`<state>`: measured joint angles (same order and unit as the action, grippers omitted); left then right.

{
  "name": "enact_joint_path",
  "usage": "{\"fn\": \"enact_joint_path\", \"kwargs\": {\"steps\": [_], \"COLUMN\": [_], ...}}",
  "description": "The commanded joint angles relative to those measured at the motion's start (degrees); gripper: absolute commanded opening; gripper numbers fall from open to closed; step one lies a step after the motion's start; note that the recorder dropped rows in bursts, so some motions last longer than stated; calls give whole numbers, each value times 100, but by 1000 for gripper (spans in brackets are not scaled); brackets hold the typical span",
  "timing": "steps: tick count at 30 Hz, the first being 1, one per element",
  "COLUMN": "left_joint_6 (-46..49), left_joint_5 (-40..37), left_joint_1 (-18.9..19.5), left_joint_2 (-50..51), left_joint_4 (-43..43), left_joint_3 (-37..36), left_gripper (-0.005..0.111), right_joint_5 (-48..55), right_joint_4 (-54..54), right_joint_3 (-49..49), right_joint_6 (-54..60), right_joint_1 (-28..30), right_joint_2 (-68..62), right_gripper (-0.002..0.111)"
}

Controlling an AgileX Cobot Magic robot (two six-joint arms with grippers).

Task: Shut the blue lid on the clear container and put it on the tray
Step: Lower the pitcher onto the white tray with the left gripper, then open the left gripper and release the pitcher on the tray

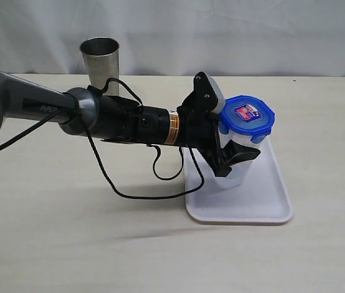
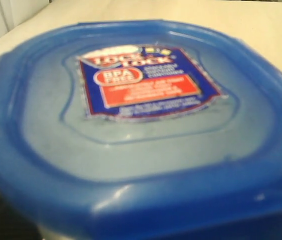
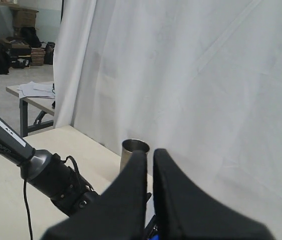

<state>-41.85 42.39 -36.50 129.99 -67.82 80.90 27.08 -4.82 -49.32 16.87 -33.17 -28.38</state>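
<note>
The blue lid [image 1: 247, 117] sits on top of the clear container [image 1: 236, 177], which stands upright over the far part of the white tray [image 1: 264, 207]. I cannot tell whether its base touches the tray. My left gripper [image 1: 238, 157] reaches in from the left, its black fingers shut round the container's body just below the lid. In the left wrist view the blue lid [image 2: 141, 125] with its red-and-white sticker fills the picture and hides the fingers. My right gripper [image 3: 149, 157] is out of the exterior view, held high, shut with nothing between its fingers.
A grey steel cup [image 1: 101, 61] stands at the back left of the table, also visible as the steel cup [image 3: 133, 152] behind the right fingertips. The left arm [image 1: 117, 119] and its looping black cable [image 1: 135, 195] stretch across the table's middle. A white curtain backs the scene.
</note>
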Motion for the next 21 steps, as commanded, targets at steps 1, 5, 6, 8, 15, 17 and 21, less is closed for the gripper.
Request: {"fn": "enact_joint_path", "kwargs": {"steps": [1, 5, 6, 8, 15, 17, 21], "left_joint_6": [-59, -237, -302, -385, -385, -385, -385], "left_joint_5": [112, 95, 66, -5, -5, -32, -136], "left_joint_1": [15, 15, 15, 15, 15, 15, 15], "left_joint_2": [-21, -21, -21, -21, -21, -21, -21], "left_joint_4": [97, 110, 110, 91, 54, 43, 45], "left_joint_3": [54, 54, 54, 54, 54, 54, 54], "left_gripper": [43, 68, 70, 70, 70, 70, 80], "right_joint_5": [-39, -28, -28, -28, -28, -28, -28], "right_joint_4": [-27, -27, -27, -27, -27, -27, -27], "right_joint_3": [33, 33, 33, 33, 33, 33, 33], "right_joint_6": [-19, -19, -19, -19, -19, -19, -19], "right_joint_1": [35, 35, 35, 35, 35, 35, 35], "right_joint_2": [26, 26, 26, 26, 26, 26, 26], "right_gripper": [5, 5, 5, 5, 5, 5, 5]}}
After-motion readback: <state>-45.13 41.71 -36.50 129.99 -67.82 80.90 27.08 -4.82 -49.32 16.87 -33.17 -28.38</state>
